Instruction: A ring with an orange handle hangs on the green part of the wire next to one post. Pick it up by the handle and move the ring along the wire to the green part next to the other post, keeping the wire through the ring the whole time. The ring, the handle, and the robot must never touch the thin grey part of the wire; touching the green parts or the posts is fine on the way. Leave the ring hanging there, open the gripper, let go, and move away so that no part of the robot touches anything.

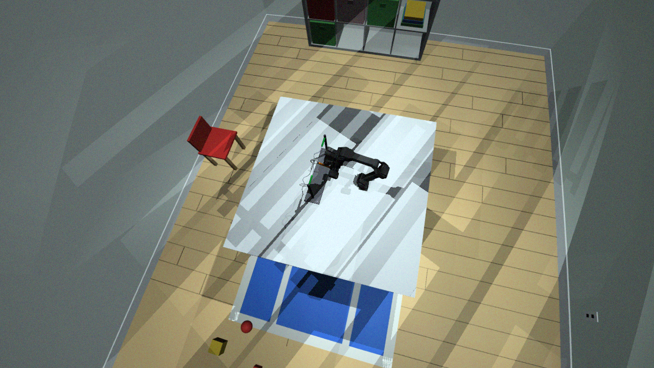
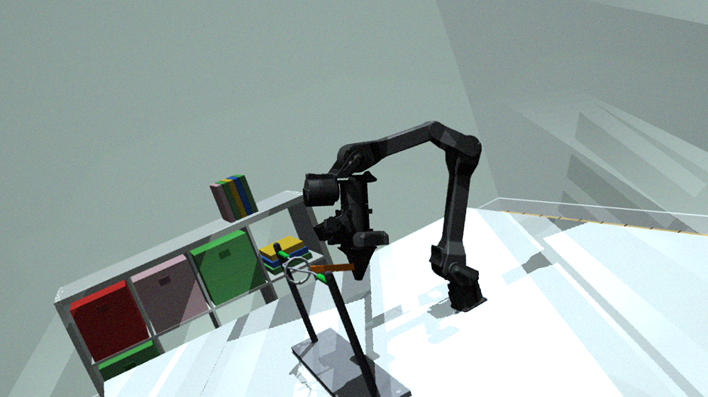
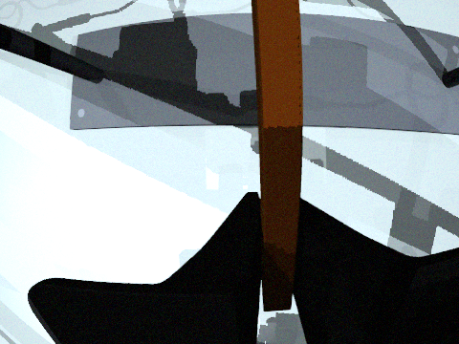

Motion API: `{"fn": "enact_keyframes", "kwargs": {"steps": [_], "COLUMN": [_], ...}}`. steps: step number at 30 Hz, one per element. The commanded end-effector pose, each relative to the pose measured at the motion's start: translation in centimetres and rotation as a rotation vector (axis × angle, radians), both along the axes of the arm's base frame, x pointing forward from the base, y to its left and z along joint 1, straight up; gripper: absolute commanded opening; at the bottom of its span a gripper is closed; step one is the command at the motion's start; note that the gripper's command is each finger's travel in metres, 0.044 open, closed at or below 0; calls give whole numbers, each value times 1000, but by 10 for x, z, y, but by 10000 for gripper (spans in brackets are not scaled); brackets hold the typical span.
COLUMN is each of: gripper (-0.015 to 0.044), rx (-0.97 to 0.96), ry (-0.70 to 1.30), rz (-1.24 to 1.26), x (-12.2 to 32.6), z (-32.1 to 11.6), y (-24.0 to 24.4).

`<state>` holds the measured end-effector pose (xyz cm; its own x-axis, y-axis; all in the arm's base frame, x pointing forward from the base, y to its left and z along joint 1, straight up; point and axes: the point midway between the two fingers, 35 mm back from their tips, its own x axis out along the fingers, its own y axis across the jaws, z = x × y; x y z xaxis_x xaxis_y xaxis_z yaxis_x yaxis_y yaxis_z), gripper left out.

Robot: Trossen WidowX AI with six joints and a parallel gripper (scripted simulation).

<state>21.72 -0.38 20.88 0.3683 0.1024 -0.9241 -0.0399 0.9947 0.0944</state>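
You are looking at a white table (image 2: 558,324) carrying the black arm (image 2: 452,193) near its middle, with the dark base plate (image 2: 353,383) and its two posts (image 2: 351,332) sitting beside it, toward the edge nearest the red chair (image 1: 212,139). Your gripper (image 3: 278,274) is pinching the orange handle (image 3: 278,102), which is running level above the plate. The ring (image 2: 298,270) is hanging between the two post tops, around the wire, about midway along it.
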Motion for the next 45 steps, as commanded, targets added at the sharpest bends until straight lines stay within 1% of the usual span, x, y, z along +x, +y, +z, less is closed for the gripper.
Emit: {"fn": "enact_keyframes", "kwargs": {"steps": [1, 8, 14, 20, 30, 38, 45], "gripper": [-150, -150, -150, -150, -150, -150, -150], "rx": [52, 95, 70, 16, -82, -138, -149], "ry": [2, 1, -8, -38, -218, -239, -244], "rz": [-60, -107, -62, 24, 210, 308, 317], "x": [0, 2, 3, 5, 16, 17, 15], "z": [0, 3, 4, 1, -18, -19, -20], "y": [13, 28, 27, 19, 2, -4, 0]}}
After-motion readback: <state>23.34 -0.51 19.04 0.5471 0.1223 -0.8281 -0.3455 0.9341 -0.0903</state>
